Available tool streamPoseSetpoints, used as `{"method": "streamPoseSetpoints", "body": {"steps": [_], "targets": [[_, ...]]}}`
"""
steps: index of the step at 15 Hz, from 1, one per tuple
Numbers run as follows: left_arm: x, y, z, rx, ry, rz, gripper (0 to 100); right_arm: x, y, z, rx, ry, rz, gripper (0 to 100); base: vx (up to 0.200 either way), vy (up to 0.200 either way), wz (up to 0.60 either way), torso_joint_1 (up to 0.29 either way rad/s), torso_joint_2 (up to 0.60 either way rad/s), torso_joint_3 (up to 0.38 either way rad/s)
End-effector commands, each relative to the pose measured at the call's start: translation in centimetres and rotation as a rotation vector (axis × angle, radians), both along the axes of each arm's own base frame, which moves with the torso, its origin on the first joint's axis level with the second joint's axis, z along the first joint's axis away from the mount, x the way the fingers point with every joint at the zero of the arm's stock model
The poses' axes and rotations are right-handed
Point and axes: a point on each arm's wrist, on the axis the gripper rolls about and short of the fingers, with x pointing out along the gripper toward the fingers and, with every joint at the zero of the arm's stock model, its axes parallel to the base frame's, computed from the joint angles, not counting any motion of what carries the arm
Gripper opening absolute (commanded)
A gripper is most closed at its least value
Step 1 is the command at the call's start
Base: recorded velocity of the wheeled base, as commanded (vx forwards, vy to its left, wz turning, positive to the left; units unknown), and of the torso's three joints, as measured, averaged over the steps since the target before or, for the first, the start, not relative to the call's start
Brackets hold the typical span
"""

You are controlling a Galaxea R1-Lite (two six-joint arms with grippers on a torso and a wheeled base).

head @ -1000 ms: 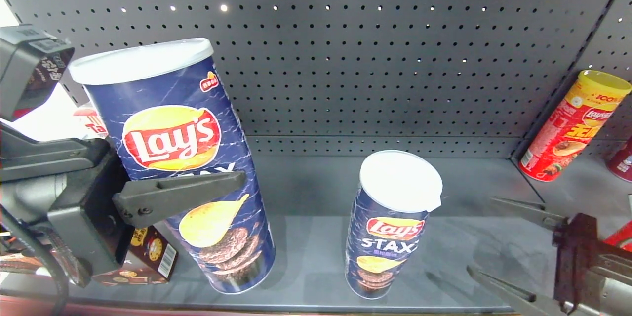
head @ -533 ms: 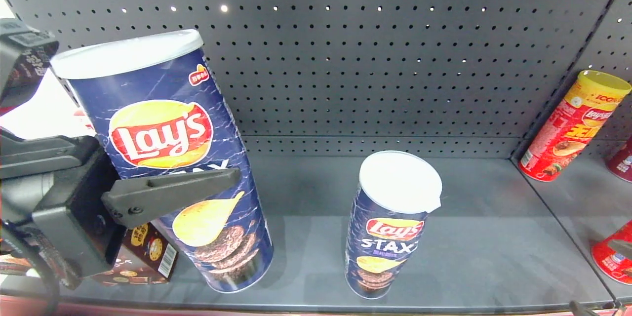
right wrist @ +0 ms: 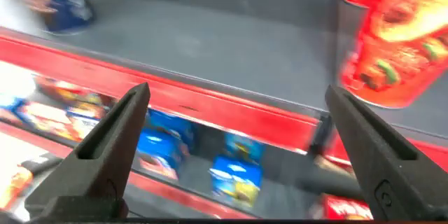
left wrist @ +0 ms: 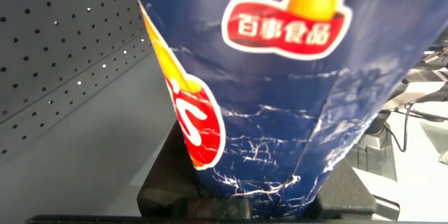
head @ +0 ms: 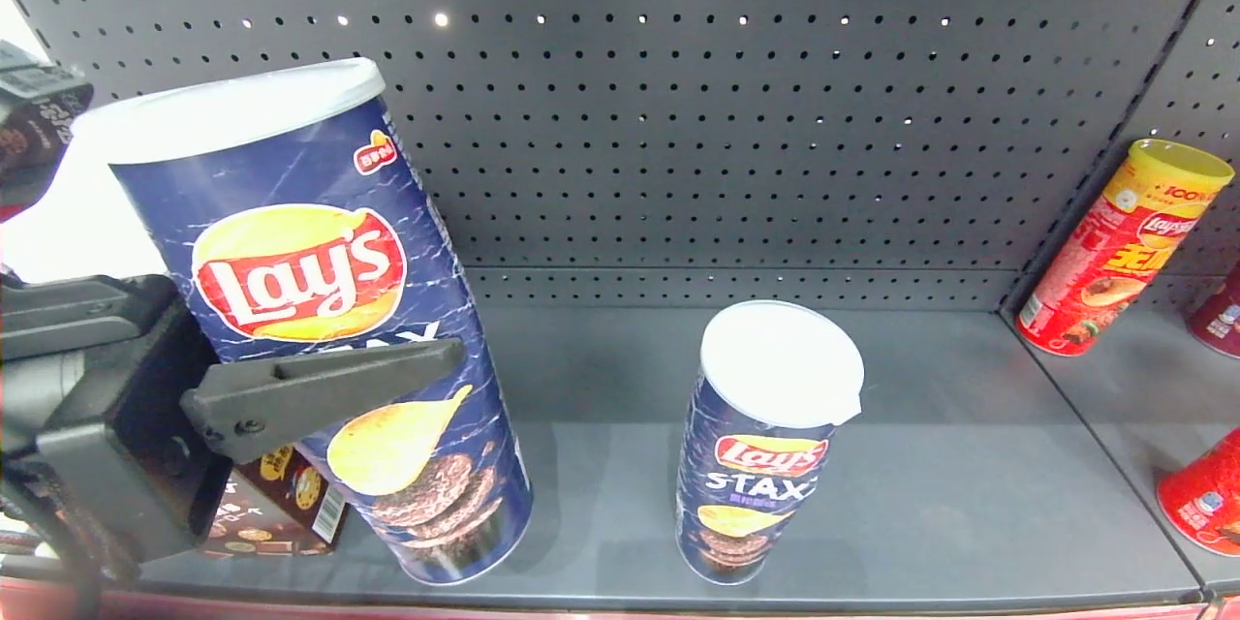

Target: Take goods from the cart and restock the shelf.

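Note:
A tall blue chip can (head: 320,310) with a white lid leans slightly at the front left of the grey shelf (head: 949,504). My left gripper (head: 407,349) is shut on its middle, and one dark finger (head: 320,392) crosses its front. The same can (left wrist: 280,98) rises close up from the left gripper (left wrist: 245,196) in the left wrist view. Its base is down by the shelf board; whether it touches is unclear. A second, smaller blue can (head: 765,446) stands upright mid-shelf. My right gripper (right wrist: 245,147) is open and holds nothing, below and in front of the shelf's red front edge (right wrist: 210,101).
A perforated back panel (head: 727,116) closes the shelf behind. A red can with a yellow lid (head: 1124,252) and another red can (head: 1201,504) stand in the bay to the right. A brown box (head: 281,513) lies behind the held can. Blue packs (right wrist: 234,171) sit on the shelf below.
My right gripper has drawn back and down, leaving the head view at the lower right. The left gripper has carried the blue can a little to the left.

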Motion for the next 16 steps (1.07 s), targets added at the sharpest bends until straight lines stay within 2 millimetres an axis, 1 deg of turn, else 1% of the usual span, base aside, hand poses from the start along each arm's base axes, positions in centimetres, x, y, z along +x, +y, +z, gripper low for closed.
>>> {"method": "streamPoseSetpoints", "body": {"steps": [1,2,3,5,9,11,16], "targets": [[0.00,-0.02,-0.06,0.001,0.002,-0.003,0,-0.19,0.04,-0.34,0.009,-0.028,0.065,100,0.000,0.000,0.00,0.000,0.00,0.000],[-0.02,-0.05,-0.02,0.000,0.000,-0.008,0,-0.24,0.20,-0.75,-0.019,0.000,0.164,100,0.000,0.000,0.00,0.000,0.00,0.000],[-0.04,-0.07,-0.06,0.001,0.000,-0.009,0,-0.21,0.07,-1.00,-0.030,0.030,0.201,100,0.000,0.000,0.00,0.000,0.00,0.000],[-0.03,-0.08,-0.02,0.000,0.000,-0.009,0,-0.13,-0.09,-0.96,0.003,0.042,0.243,100,0.000,0.000,0.00,0.000,0.00,0.000],[-0.26,-0.48,-0.06,0.002,-0.001,-0.037,0,0.02,-0.29,-1.01,0.021,0.054,0.293,100,0.000,0.000,0.00,0.000,0.00,0.000],[-0.36,-0.59,0.10,-0.001,-0.007,-0.048,0,-0.05,-0.22,-0.98,0.022,0.053,0.248,100,0.000,0.000,0.00,0.000,0.00,0.000],[-0.41,-0.65,-0.03,0.001,-0.002,-0.054,0,-0.01,-0.23,-0.99,0.026,0.051,0.262,100,0.000,0.000,0.00,0.000,0.00,0.000]]}}
